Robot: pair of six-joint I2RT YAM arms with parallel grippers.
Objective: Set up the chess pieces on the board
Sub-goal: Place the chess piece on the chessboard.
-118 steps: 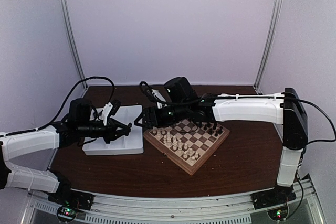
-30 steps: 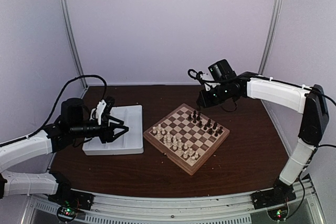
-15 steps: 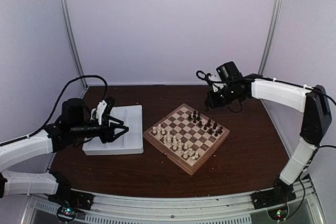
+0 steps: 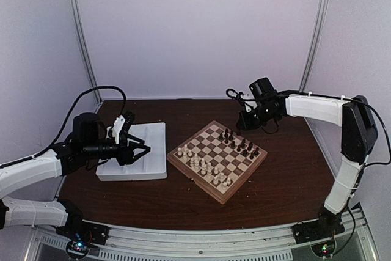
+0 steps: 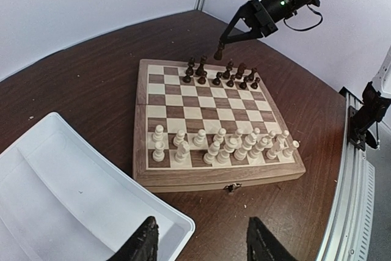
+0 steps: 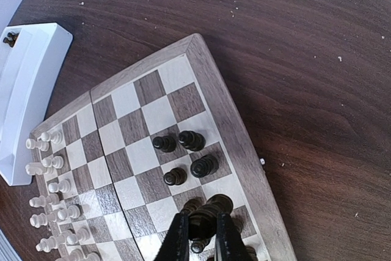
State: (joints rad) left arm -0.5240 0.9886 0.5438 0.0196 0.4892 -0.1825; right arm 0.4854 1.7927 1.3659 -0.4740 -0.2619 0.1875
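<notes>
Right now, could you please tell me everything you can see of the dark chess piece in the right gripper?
The dark chess piece is small and brown-black, apparently wood; its kind is too small to tell. It hangs roughly upright, pinched at its top by the right gripper, in the air over the far edge of the board, near the other dark pieces. Nothing else touches it.

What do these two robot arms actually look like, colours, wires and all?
They are a matching pair. The left arm and right arm have smooth white tube-like shells joined by chunky black joints. Each ends in a black two-finger claw, the left gripper and right gripper, with thin flat fingers. Loose black cables loop off the wrists, and small green and red lights glow at the bases.
</notes>
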